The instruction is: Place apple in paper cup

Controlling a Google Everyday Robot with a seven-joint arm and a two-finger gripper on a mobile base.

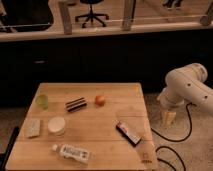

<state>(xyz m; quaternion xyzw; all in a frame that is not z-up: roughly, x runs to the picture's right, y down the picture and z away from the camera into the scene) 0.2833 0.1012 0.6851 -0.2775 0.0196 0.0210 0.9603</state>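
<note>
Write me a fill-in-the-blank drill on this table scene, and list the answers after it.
1. The apple rests on the wooden ____, not in the white paper cup.
2. As pictured, the gripper hangs beyond the ____ edge of the table.
3. The plastic bottle lies on its ____ near the front edge.
4. The small cup at the far left is ____ in colour.

Answers: table; right; side; green.

The arm (189, 86) is white, with smooth, bulbous, rounded housings. Its jaws are pale cream-yellow, just beyond the tabletop's (102, 127) right edge. A black cable (189, 122) trails below the jaws.
</note>
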